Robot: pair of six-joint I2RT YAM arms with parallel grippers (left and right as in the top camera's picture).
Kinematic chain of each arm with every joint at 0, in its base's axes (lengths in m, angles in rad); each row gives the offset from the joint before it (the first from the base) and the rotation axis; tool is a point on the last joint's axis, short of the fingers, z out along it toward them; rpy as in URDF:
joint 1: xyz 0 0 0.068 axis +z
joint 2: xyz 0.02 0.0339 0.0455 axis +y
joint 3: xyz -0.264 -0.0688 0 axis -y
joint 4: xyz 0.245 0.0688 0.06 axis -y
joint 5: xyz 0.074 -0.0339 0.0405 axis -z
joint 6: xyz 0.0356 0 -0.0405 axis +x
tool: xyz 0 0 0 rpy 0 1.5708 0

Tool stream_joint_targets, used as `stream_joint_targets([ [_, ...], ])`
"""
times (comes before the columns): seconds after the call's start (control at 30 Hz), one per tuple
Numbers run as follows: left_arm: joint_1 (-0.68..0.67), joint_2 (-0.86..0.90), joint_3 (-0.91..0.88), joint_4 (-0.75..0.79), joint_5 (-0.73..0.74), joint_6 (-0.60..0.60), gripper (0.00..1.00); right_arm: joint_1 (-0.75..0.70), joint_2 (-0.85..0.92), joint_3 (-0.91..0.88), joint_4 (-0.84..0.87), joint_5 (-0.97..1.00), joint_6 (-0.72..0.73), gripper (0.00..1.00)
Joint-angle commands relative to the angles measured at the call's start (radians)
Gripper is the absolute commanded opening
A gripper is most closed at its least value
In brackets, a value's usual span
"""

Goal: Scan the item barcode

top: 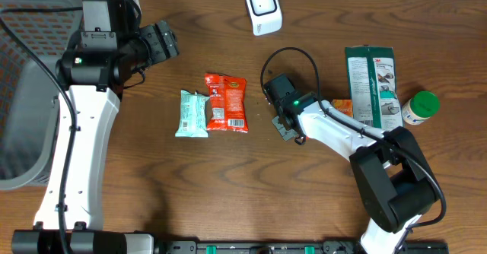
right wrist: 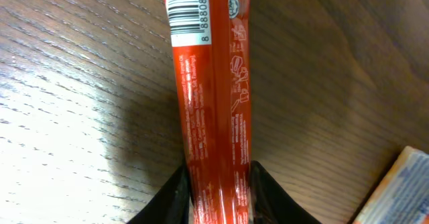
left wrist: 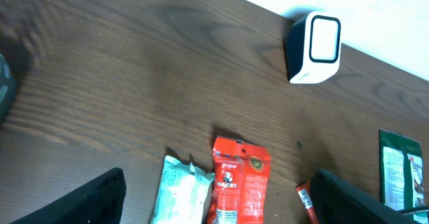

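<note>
Right wrist view: the right claw [right wrist: 218, 184] was closed narrow on a red stick packet [right wrist: 211, 96], one dark finger on each long edge near its lower end.
Task item: the red stick packet ran away from the claw over the bench [right wrist: 67, 83], and whether it rested on the wood or hung just above it could not be told.
Barcode: the barcode [right wrist: 191, 9] sat at the packet's far end, printed side up toward the wrist camera and partly cut by the frame edge.
Beside the grip: a pale box corner [right wrist: 402, 184] lay near the claw's right side, apart from the packet.
Mid-bench: a red snack pouch [top: 226, 102] and a pale green wrapper [top: 192, 114] lay flat, touching edge to edge, left of the right claw.
Right side: a green pack [top: 373, 83] and a green-capped bottle [top: 421, 106] stood apart from the work.
Left claw: the left claw [top: 167, 42] hovered wide open, holding nothing.
Far edge: the scanner [top: 263, 8] stood at the back of the bench, well apart from the held packet.
Step in hand: probably the grasp, with the scan not yet made.
Next move: it called for lifting the packet, carrying it to the far edge, and turning the wrist so the barcode faced the scanner's window.
</note>
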State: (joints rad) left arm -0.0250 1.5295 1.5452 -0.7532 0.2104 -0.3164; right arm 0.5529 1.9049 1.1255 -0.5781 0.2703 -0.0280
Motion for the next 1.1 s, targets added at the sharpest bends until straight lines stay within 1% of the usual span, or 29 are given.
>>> stream_joint_targets([
  [0.0, 0.003, -0.007, 0.003, -0.002, -0.002, 0.008, 0.88, -0.002, 0.064, -0.033, -0.016, -0.080, 0.013, 0.25],
  [0.13, 0.003, -0.007, 0.003, -0.002, -0.002, 0.008, 0.88, -0.002, 0.060, -0.026, -0.012, -0.030, 0.013, 0.29],
  [0.23, 0.003, -0.007, 0.003, -0.002, -0.002, 0.008, 0.88, -0.002, 0.035, 0.006, -0.026, -0.011, 0.012, 0.35],
  [0.43, 0.003, -0.007, 0.003, -0.002, -0.002, 0.008, 0.88, -0.001, -0.063, 0.084, -0.100, -0.104, 0.000, 0.43],
  [0.53, 0.003, -0.007, 0.003, -0.002, -0.002, 0.008, 0.88, 0.007, -0.080, 0.084, -0.121, -0.122, 0.000, 0.43],
  [0.63, 0.003, -0.007, 0.003, -0.002, -0.002, 0.008, 0.88, 0.007, -0.071, 0.066, -0.121, -0.118, 0.000, 0.39],
  [0.77, 0.003, -0.007, 0.003, -0.002, -0.002, 0.008, 0.88, 0.004, -0.049, 0.029, -0.080, -0.103, -0.019, 0.37],
  [0.97, 0.003, -0.007, 0.003, -0.002, -0.002, 0.008, 0.88, 0.002, -0.008, -0.013, 0.013, -0.008, -0.022, 0.38],
  [1.07, 0.003, -0.007, 0.003, -0.002, -0.002, 0.008, 0.88, -0.006, 0.007, -0.014, 0.032, -0.019, -0.022, 0.38],
])
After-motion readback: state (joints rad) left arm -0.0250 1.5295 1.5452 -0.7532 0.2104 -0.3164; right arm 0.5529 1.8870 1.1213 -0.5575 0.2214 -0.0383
